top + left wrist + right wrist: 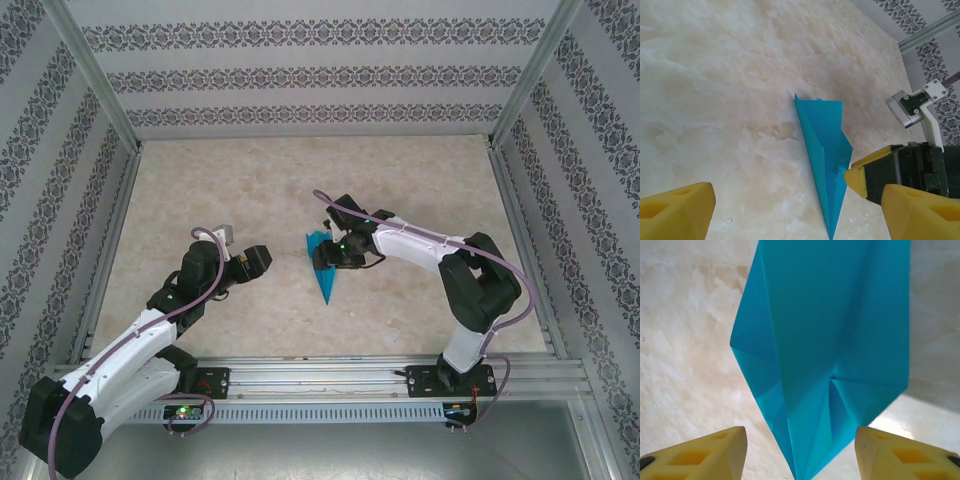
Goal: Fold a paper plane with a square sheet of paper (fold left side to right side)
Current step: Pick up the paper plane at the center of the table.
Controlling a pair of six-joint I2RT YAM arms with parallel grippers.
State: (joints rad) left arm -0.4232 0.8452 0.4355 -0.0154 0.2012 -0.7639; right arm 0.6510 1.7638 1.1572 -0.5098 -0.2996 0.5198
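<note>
Tabletop point(250, 190): plane point(825, 340) between right jaws (parted)

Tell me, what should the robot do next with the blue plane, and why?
Probably lower the right gripper and press the paper plane flat. It is already a pointed dart, but one flap seems raised, and its open fingers sit on either side of it. The left gripper is open, off to the side.

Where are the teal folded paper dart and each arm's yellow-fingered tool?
Teal folded paper dart point(822, 145): left wrist view, middle of its body.
Right tool point(801, 440), yellow-fingered: right wrist view, midway between its fingertips.
Left tool point(797, 200), yellow-fingered: left wrist view, midway between its fingertips.
</note>
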